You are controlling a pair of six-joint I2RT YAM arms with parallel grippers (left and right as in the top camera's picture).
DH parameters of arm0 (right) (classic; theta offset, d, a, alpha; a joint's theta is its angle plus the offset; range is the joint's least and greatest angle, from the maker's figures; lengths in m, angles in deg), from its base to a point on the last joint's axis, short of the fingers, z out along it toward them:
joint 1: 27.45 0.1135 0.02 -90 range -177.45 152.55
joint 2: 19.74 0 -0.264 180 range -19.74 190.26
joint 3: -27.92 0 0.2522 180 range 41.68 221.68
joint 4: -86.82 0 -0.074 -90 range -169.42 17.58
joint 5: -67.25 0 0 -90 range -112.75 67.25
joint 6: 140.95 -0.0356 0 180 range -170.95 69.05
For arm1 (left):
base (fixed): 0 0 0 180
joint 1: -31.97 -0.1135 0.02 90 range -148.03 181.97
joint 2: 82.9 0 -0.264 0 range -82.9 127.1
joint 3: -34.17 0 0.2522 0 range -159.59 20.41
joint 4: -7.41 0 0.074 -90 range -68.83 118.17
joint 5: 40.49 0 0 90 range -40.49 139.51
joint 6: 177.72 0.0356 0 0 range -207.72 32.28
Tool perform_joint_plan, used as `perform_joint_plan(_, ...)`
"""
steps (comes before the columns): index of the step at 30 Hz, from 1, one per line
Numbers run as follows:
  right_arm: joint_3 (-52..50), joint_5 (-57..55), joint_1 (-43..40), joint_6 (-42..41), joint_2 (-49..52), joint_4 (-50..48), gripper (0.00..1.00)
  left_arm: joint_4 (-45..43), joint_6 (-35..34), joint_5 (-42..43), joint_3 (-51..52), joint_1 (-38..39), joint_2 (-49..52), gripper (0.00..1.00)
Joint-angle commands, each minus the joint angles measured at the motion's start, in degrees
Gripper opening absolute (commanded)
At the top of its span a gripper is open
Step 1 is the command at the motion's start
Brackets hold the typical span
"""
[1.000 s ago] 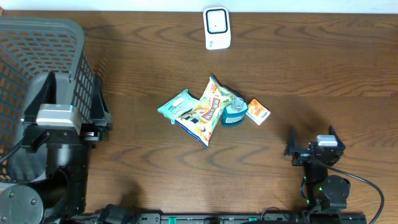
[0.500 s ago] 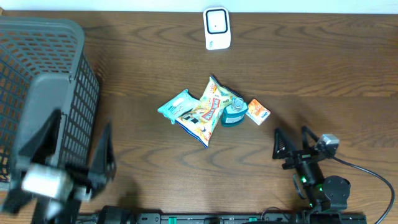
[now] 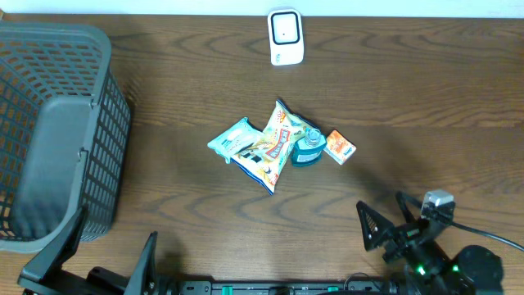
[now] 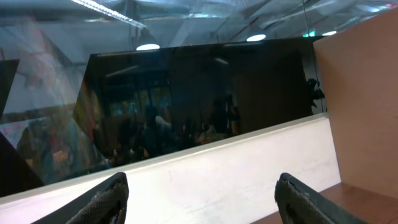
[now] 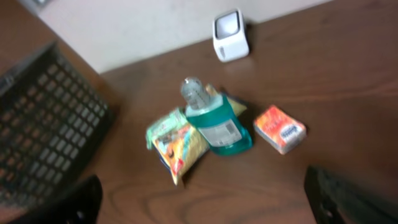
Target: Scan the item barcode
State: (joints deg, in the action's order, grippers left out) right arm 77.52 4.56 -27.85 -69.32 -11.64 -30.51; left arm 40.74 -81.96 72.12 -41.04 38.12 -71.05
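- Grey mesh basket [image 3: 49,123]: upright at 9 o'clock on the bench [image 3: 205,221], by its left edge.
- Bench: dark brown wood, grain visible.
- Pale wall [image 3: 164,6]: strip along 12 o'clock edge.
- Dark glass panel [image 4: 199,99]: reflects ceiling lights.

A basket [image 3: 57,123] stands at the table's [image 3: 426,90] left edge, and a scanner [image 3: 286,37] at the middle of the far edge. At the centre lie snack bags [image 3: 262,147], with a bottle [image 3: 309,147] against their right side and a small box [image 3: 339,147] just right of that.

Black right claw [image 3: 381,205], green light [image 3: 421,270]
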Motion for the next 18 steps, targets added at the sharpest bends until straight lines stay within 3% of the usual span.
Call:
perform_joint_plan(1,8.66,2.23,-0.02,12.17,7.50,6.58,0.99,0.09,-0.74,0.98,0.11,0.20,-0.83,0.76)
perform_joint_plan(5,16.17,7.39,-0.02,17.64,16.04,14.49,0.99,1.25,-0.74,0.96,0.11,1.31,-3.43,0.75)
perform_joint_plan(11,20.00,14.43,-0.02,16.50,23.39,21.62,0.99,3.87,-0.72,0.96,0.11,2.03,-8.83,0.76)
perform_joint_plan(18,17.53,20.06,-0.02,20.57,23.67,18.18,0.99,4.83,-0.11,0.90,0.09,3.37,-10.12,0.76)
